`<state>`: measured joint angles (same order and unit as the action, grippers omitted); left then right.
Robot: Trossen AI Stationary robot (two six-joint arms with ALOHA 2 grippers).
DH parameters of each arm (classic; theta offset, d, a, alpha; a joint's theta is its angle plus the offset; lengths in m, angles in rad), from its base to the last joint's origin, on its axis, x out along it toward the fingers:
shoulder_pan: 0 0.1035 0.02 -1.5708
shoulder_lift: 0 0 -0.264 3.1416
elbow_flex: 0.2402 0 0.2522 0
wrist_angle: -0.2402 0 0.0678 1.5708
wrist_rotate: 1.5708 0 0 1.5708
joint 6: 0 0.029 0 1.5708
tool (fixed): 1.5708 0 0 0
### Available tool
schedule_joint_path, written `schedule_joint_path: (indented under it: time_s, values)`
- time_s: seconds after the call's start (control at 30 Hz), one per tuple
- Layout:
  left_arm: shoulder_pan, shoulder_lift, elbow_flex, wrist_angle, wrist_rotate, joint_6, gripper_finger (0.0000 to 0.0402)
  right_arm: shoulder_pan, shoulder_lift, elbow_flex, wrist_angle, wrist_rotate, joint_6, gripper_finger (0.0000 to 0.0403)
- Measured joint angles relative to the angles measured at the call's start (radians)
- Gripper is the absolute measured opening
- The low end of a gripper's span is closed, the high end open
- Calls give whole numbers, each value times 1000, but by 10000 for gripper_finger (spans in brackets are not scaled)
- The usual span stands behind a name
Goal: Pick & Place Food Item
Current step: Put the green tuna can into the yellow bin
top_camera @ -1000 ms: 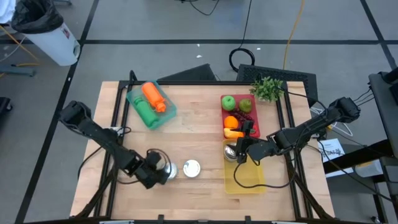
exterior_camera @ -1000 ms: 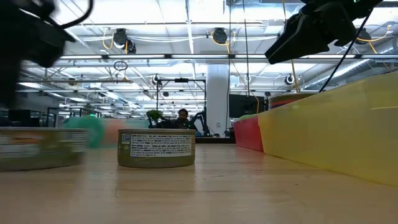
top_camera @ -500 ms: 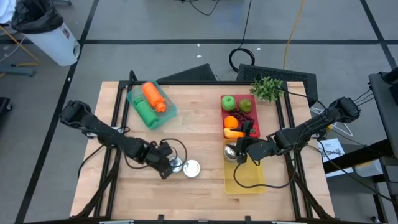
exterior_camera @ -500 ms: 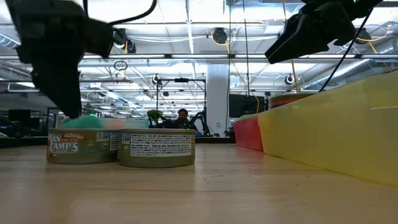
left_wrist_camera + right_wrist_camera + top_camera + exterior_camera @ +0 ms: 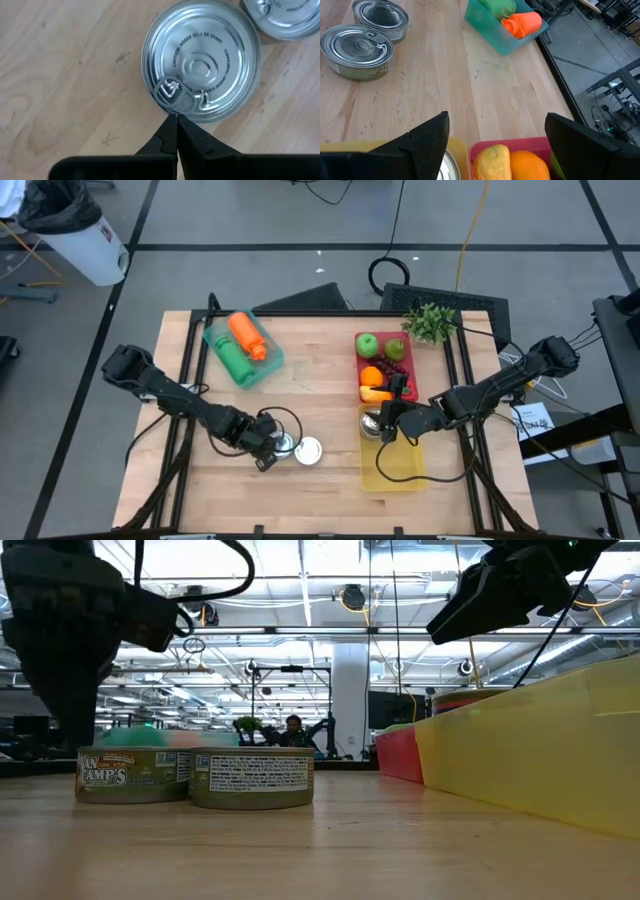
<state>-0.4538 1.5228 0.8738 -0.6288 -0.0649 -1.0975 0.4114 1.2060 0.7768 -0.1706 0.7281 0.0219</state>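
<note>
My left pincer (image 5: 176, 119) is pressed together, holding nothing, its tips just over the edge of a tin (image 5: 201, 60) (pull-tab up) on the table (image 5: 320, 370). That tin touches a second tin (image 5: 308, 450) beside it. My right pincer (image 5: 387, 423) hangs spread wide over the yellow bin (image 5: 392, 467), where a third tin (image 5: 371, 423) lies. Beyond that, the red bin (image 5: 410, 375) holds fruit (image 5: 368, 345), and a teal tray (image 5: 268, 360) sits well apart.

Dark jointed arms, black cables
</note>
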Motion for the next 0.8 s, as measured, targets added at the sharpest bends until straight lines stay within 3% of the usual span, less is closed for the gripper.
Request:
schedule_joint_path:
  time_s: [0.27,0.47,0.8]
  values:
    - [0,10,2,0,4,-12,2,0,0,-41,92,0,-48,308]
    - [-1,-27,0,-5,-64,27,1,0,0,-42,92,0,-49,308]
    - [-11,21,3,18,-67,17,1,-1,0,-42,91,0,-51,308]
